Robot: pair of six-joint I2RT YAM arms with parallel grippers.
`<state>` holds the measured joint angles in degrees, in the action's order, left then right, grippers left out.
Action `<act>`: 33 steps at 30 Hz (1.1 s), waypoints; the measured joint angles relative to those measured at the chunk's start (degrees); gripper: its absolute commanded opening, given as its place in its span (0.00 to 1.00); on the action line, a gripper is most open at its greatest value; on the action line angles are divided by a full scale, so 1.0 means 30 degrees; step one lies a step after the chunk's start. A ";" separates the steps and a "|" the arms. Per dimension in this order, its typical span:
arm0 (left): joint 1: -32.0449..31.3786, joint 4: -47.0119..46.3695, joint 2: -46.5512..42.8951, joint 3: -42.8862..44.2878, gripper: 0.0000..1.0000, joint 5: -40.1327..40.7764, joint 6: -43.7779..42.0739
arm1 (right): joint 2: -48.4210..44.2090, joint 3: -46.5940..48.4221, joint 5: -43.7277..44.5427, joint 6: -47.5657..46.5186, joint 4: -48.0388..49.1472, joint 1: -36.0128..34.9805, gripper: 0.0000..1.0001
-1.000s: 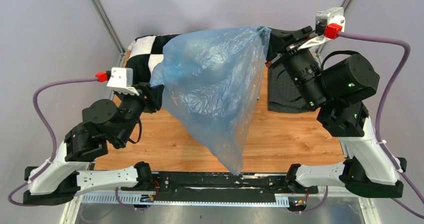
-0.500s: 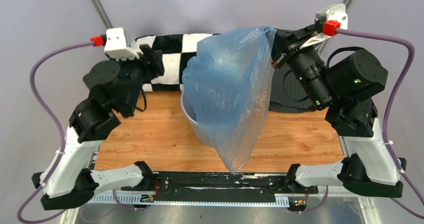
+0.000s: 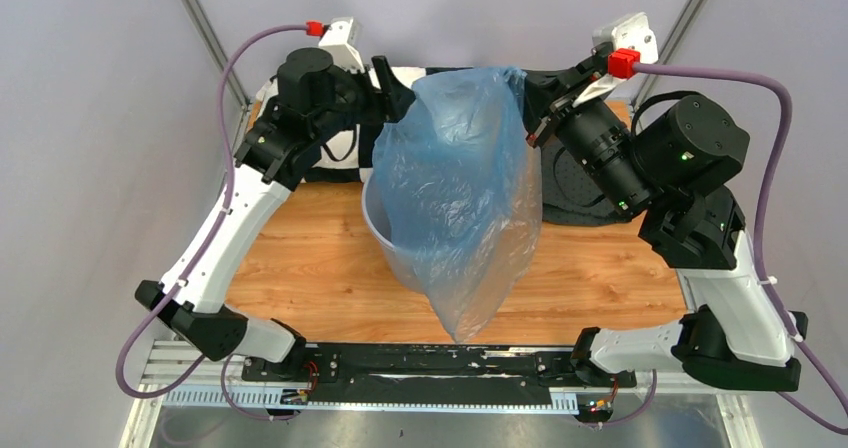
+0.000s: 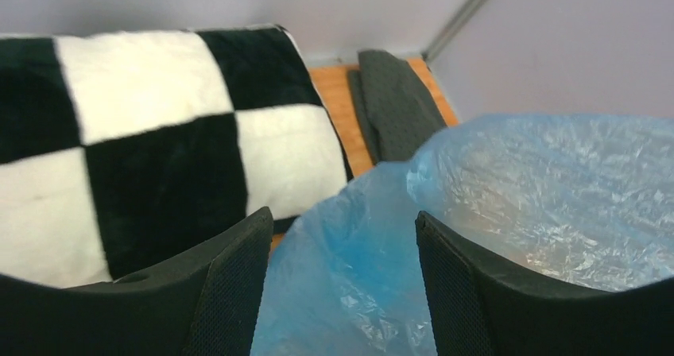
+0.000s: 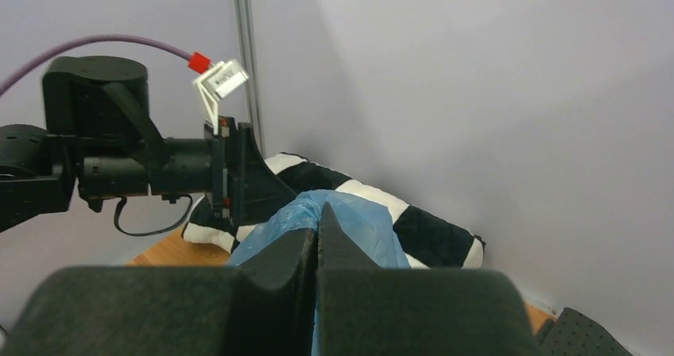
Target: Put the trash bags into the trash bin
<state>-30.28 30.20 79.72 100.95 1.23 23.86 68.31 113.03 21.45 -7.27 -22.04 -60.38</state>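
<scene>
Translucent light-blue plastic bag hangs mid-frame from the clamped right gripper, held high, probably to feed the round light-grey plastic bin; left gripper gapes empty.

the left gripper has let go and reached far beside the translucent light-blue plastic bag, which narrowed, uncovering the round light-grey plastic bin.

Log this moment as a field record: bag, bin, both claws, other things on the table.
trash bag: light-blue, hangs over the bin; tail inside or outside, cannot tell
trash bin: grey, upright, mostly behind the bag
right claw: shut on the bag's top edge
left claw: open beside the bag's top, not gripping
pillow: checkered, far left
mat: dark grey, far right
</scene>
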 measured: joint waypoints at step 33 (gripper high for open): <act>-0.3053 0.0590 -0.3818 -0.7002 0.85 0.3439 0.1537 | 0.4466 0.0474 -0.1705 -0.0146 -0.0699 0.5297 0.00</act>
<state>-39.44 31.97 68.27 79.94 11.55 28.47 81.71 114.45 16.34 -7.70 -24.14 -44.49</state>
